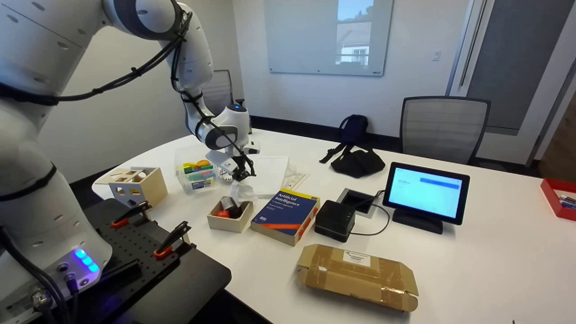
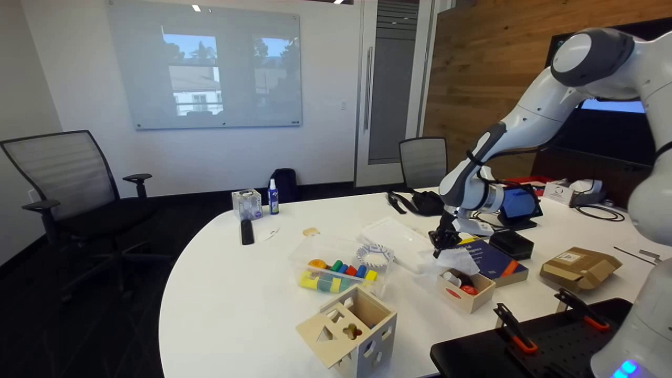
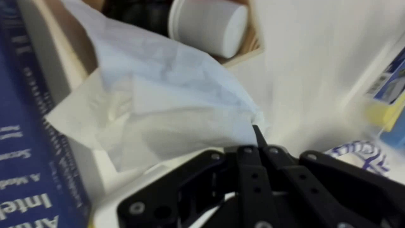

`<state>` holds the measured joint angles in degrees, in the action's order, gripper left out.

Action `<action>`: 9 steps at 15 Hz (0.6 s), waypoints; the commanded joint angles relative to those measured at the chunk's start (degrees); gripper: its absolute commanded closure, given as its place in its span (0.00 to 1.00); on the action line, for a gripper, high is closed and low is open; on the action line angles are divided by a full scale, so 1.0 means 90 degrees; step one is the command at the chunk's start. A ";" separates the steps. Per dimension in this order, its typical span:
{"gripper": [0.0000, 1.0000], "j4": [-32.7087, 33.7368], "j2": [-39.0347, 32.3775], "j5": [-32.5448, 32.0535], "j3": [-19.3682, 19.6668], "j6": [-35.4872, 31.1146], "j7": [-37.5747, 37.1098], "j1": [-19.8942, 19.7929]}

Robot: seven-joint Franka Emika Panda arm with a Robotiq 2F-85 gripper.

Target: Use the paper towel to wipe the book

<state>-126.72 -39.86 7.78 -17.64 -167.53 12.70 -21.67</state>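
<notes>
Evidently, in both exterior views, my claw (image 1: 240, 178) holds the paper towel (image 2: 458, 259) beside the book (image 1: 286, 213), near the wooden box (image 2: 465, 300). The wrist view shows my fingers (image 3: 250, 161) pinching one end; whether the loose part touches the book, I cannot tell. Grasping and wiping look done; putting down the towel, I judge, is left.

On the white surface (image 1: 486, 261) we get a taped cardboard package (image 1: 355, 279), a lit tablet (image 1: 427, 191), a black box (image 1: 333, 220) and an open wooden tray (image 1: 224, 224) holding a red item (image 2: 469, 290) and a white cylinder (image 3: 202, 27). We also log a shape-sorter box (image 1: 155, 186) near a clear bin (image 1: 188, 184) of colored blocks (image 2: 350, 270), patterned bowl (image 2: 389, 257) just beside it. In an exterior view, spray bottle (image 2: 273, 198) stands by tissue box (image 2: 247, 205). Behind: whiteboard (image 1: 310, 36), mesh chairs (image 1: 443, 130).
</notes>
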 commanded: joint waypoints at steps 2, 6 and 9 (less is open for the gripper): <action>1.00 -0.0465 0.0191 0.0212 -0.0944 0.1035 0.1057 -0.0640; 1.00 -0.0547 0.0078 0.0477 -0.1266 0.2125 0.2145 -0.0820; 1.00 -0.0577 -0.0060 0.0702 -0.1274 0.2855 0.2931 -0.0651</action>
<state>-130.77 -40.28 11.55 -28.20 -146.62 33.00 -28.14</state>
